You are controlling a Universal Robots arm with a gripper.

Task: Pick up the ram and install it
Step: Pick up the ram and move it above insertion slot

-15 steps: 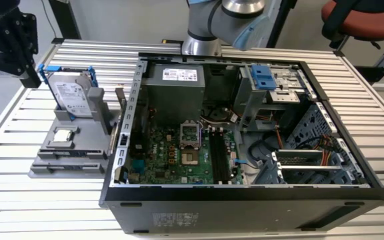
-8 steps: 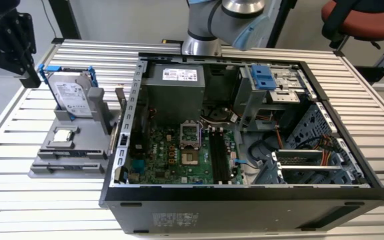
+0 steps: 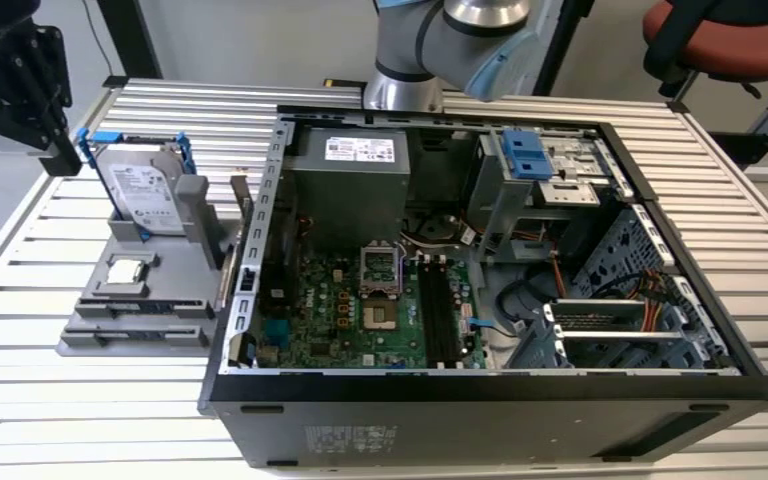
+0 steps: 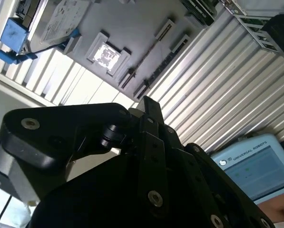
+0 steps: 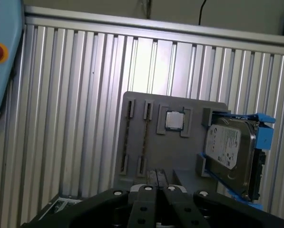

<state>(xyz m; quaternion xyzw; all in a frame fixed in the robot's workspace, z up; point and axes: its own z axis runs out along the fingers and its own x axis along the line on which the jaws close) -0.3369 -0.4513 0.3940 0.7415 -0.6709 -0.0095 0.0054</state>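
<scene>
The tool (image 3: 57, 155) is seen raised above the counter (image 3: 37, 400), over the edge on the exterior view's left, close beside the hard drive (image 3: 144, 200). In both wrist views its fingers (image 5: 152, 179) are closed against each other, and nothing is gripped between them.

The ram (image 5: 145, 140) is found as a thin dark strip standing on edge in a slot of the grey holder (image 5: 180, 152), well clear of the tool. The holder is laid near that same counter edge. A square processor chip (image 5: 174, 120) is seated on it beside the ram's slot, and the hard drive in its blue bracket is stood at the holder's other end.

The open computer case (image 3: 491, 390) takes up the middle of the counter, with the green motherboard (image 3: 344, 310) exposed inside.
</scene>
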